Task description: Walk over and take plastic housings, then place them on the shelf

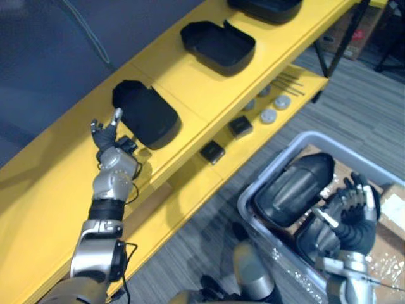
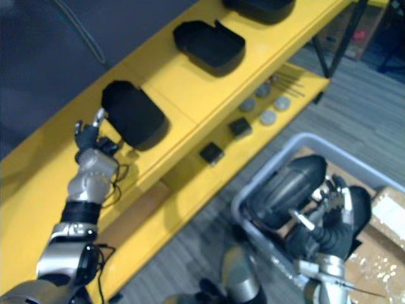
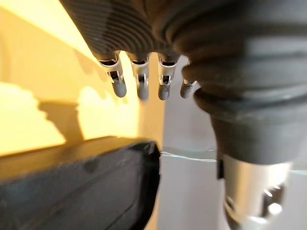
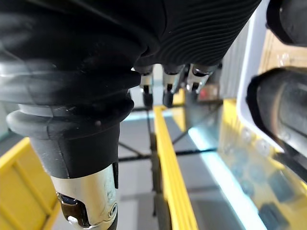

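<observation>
A black plastic housing lies on the top board of the yellow shelf. My left hand stands just beside the housing's near-left edge, open, fingers pointing up, holding nothing; the left wrist view shows the same housing under its straight fingers. Two more housings lie further along the board. My right hand hovers open over the grey bin, above two dark housings inside it. One of them shows in the right wrist view.
On the lower shelf board lie two small black boxes, grey discs and thin rods. A cardboard box sits inside the bin, at its right end. More boxes stand on the grey carpet at the far right.
</observation>
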You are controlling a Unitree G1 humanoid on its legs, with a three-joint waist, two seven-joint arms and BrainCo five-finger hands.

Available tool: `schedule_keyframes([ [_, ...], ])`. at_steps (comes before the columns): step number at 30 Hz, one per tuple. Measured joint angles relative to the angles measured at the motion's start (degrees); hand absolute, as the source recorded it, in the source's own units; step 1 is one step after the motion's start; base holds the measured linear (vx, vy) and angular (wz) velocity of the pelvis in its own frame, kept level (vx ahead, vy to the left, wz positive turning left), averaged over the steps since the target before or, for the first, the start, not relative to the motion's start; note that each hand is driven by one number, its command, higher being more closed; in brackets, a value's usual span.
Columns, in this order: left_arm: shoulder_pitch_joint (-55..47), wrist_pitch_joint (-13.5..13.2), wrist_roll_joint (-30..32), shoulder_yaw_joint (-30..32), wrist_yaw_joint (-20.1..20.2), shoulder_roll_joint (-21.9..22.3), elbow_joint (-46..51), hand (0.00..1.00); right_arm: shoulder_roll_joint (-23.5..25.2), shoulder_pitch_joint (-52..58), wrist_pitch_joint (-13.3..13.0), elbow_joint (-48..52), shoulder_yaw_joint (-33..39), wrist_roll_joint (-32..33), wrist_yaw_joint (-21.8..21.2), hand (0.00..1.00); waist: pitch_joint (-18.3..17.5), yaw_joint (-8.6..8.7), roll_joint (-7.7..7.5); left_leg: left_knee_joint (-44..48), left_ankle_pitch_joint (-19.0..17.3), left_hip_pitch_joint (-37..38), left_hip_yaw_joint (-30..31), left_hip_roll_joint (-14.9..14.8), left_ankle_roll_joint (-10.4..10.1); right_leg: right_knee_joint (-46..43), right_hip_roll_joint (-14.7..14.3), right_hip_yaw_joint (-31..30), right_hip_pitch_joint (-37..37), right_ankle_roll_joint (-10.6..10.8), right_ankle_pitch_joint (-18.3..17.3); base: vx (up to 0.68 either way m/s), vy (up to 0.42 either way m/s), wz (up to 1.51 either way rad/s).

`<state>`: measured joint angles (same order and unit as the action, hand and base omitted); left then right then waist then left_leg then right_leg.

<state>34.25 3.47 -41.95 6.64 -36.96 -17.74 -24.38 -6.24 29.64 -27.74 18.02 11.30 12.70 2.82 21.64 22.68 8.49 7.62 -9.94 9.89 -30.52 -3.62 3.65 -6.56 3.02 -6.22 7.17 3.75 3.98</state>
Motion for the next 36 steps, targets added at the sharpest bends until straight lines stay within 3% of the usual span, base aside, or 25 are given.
schedule_keyframes([
  [4, -3.0, -0.1, 3.5, 1.9, -0.4, 0.4, 1.3, 0.00, -0.2, 1.3, -1.3, 0.3, 0.2, 0.0, -2.2, 0.00, -0.9, -0.18, 1.29, -0.4, -0.4, 0.1, 0.2, 0.0, 0.6, -0.1, 0.2, 0.5, -0.5, -0.5, 1.0, 0.00, 0.004, 0.01],
  [8, -3.2, -3.0, 7.0, 4.7, -0.4, 0.4, 2.8, 0.00, -0.2, 1.5, -3.9, 1.8, 1.0, 0.0, -4.3, 0.00, -1.1, -0.81, 1.57, 0.0, 0.5, 0.2, 1.0, -0.2, -0.5, -1.1, 0.2, 1.2, -0.6, -0.7, 0.8, 0.03, 0.000, 0.08],
  [12, -12.5, -11.1, 11.1, 4.7, 0.5, 1.5, 12.9, 0.00, -1.5, 0.0, -7.5, 6.9, 1.7, 0.0, -8.6, 0.00, -1.3, -2.40, 1.46, 0.1, 1.7, 0.1, 2.8, 0.0, 0.2, -0.2, 0.7, 2.0, -1.3, -0.6, 0.7, 0.00, 0.000, 0.11],
  [15, -25.2, -16.9, 18.4, 3.0, 0.3, 7.4, 24.6, 0.00, -3.6, -1.6, -7.4, 7.4, 2.6, 0.1, -9.6, 0.00, -3.5, -5.01, 0.92, 0.2, 1.9, -0.1, 5.4, 0.1, 0.7, 2.1, 1.1, 4.5, -3.4, -0.4, 0.9, -0.02, -0.002, 0.38],
  [17, -34.2, -18.6, 24.6, 1.0, -1.1, 9.9, 30.4, 0.00, -4.2, -2.3, -6.7, 7.5, 2.1, 0.0, -10.6, 0.00, -5.5, -7.12, 0.35, 0.1, 0.3, -1.2, 7.2, -0.5, 2.0, 4.2, 1.1, 6.2, -4.9, 0.1, 1.3, -0.03, -0.017, 0.48],
  [19, -40.2, -19.2, 28.1, 1.0, -2.2, 11.0, 32.7, 0.00, -4.7, -2.7, -4.9, 7.6, 1.5, -0.1, -11.2, 0.00, -6.6, -9.11, 0.28, 0.1, -0.2, -1.7, 9.5, -1.1, 1.3, 5.9, 0.8, 7.2, -6.8, 0.5, 1.6, 0.01, -0.009, 0.54],
  [21, -46.5, -19.1, 31.0, 1.3, -3.4, 12.0, 33.4, 0.00, -5.4, -3.1, -2.7, 7.5, 0.6, -0.4, -11.3, 0.00, -7.6, -10.24, -0.90, -0.2, 0.1, -1.7, 11.9, -0.7, 0.5, 5.0, 1.5, 8.8, -7.5, 0.1, 1.4, 0.03, -0.011, 0.72],
  [23, -51.2, -17.9, 32.0, 1.9, -3.4, 12.2, 33.3, 0.00, -6.3, -4.0, -1.2, 7.3, -0.1, -0.6, -10.4, 0.00, -8.1, -12.32, -0.51, -0.6, 0.7, -1.7, 13.0, -0.8, -1.3, 5.9, 1.8, 10.2, -8.5, -0.1, 1.4, 0.04, 0.007, 0.44],
  [25, -54.3, -17.2, 32.2, 3.8, -3.5, 12.3, 31.1, 0.00, -6.9, -5.9, -0.1, 5.6, -0.8, -0.6, -9.7, 0.00, -8.3, -13.09, -0.67, -1.6, 1.7, -1.8, 14.8, -0.8, -2.9, 7.0, 2.0, 12.0, -9.5, 0.0, 1.5, 0.05, 0.013, 0.48],
  [30, -58.3, -18.1, 39.0, 11.5, -3.8, 12.1, 15.5, 0.00, -7.0, -9.9, 4.7, -1.7, -2.3, -0.6, -7.5, 0.00, -10.9, -17.15, -3.40, -4.4, 3.6, -1.9, 17.8, -0.8, -6.1, 10.5, 1.9, 15.8, -11.8, 0.0, 2.3, 0.06, 0.011, 0.35],
  [33, -59.5, -19.4, 39.9, 12.1, -1.1, 12.0, 8.7, 0.00, -7.3, -12.9, 7.1, -5.9, -2.9, -0.6, -6.6, 0.00, -12.1, -18.80, -5.44, -5.4, 4.1, -1.9, 18.8, -0.6, -6.8, 11.1, 2.0, 16.9, -12.3, 0.0, 2.2, 0.08, 0.027, 0.21],
  [36, -60.2, -21.0, 39.8, 12.1, 5.1, 12.0, 2.3, 0.00, -7.3, -16.9, 10.0, -10.3, -3.4, -1.7, -5.1, 0.00, -13.0, -19.95, -6.78, -5.8, 4.1, -1.8, 19.1, -0.4, -7.0, 11.1, 2.1, 17.3, -12.4, -0.1, 2.0, 0.07, 0.036, 0.10],
])
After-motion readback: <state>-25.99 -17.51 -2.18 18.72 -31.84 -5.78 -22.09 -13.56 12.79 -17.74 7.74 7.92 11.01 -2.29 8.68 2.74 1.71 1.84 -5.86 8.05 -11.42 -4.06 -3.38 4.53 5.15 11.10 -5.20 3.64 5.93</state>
